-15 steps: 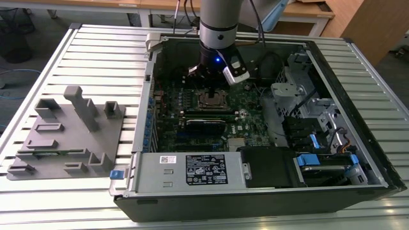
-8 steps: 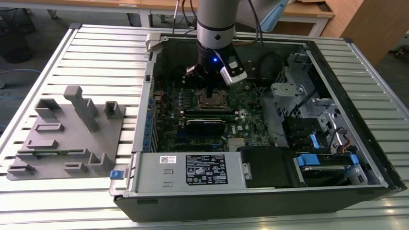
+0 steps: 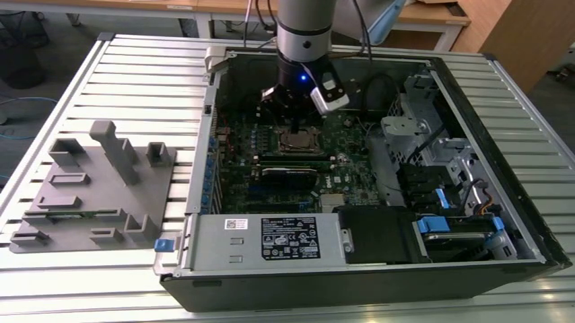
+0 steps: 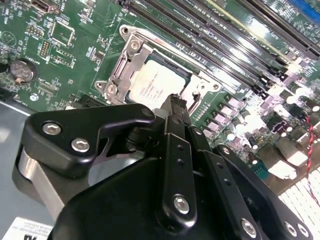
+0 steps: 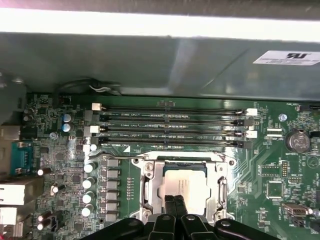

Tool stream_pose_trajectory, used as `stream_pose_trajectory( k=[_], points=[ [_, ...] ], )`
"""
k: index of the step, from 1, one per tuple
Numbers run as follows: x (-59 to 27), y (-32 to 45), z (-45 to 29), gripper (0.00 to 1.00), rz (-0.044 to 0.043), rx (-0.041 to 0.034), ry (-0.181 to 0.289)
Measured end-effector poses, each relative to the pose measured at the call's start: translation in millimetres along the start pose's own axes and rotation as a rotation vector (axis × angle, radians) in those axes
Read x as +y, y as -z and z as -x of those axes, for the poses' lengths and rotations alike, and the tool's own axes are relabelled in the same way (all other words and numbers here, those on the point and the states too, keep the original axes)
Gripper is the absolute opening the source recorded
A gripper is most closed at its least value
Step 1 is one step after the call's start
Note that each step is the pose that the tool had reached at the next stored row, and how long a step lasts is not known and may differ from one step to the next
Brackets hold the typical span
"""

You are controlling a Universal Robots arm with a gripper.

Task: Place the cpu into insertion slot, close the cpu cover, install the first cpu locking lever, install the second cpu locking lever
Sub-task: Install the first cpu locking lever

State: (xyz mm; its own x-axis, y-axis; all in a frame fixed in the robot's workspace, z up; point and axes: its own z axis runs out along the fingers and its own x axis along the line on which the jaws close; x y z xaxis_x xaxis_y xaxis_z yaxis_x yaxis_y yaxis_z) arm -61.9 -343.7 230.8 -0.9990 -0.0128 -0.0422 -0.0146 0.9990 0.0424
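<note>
Sitting flat in the insertion slot (image 4: 129, 50) on the green board (image 5: 260, 165), the cpu (image 5: 186, 186) shows its pale top through the window of the cpu cover (image 5: 159, 186), which lies down around it. One gripper (image 5: 175, 202) hangs just over the chip's edge, its fingers pressed together on nothing; whether they touch it cannot be told. Four long black memory slots (image 5: 170, 125) run beside the socket, and one coin battery (image 5: 297, 141) sits farther off. The board lies in one open computer case (image 3: 359, 282) on a slatted metal table (image 3: 134, 74), beside one grey fixture (image 3: 99, 188). Wooden desks (image 3: 431, 17) stand behind. The single arm (image 3: 306, 27) drops vertically into the case.
</note>
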Motion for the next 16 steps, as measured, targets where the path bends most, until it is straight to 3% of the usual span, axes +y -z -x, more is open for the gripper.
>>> stream_pose_trajectory(
  k=[8, 16],
  points=[
    [0.3, 4.4, -1.2, 0.11, 0.0, -0.0004, 0.0],
    [1.2, 4.6, -17.2, 0.11, 0.0, -0.0047, 0.0]
  ],
)
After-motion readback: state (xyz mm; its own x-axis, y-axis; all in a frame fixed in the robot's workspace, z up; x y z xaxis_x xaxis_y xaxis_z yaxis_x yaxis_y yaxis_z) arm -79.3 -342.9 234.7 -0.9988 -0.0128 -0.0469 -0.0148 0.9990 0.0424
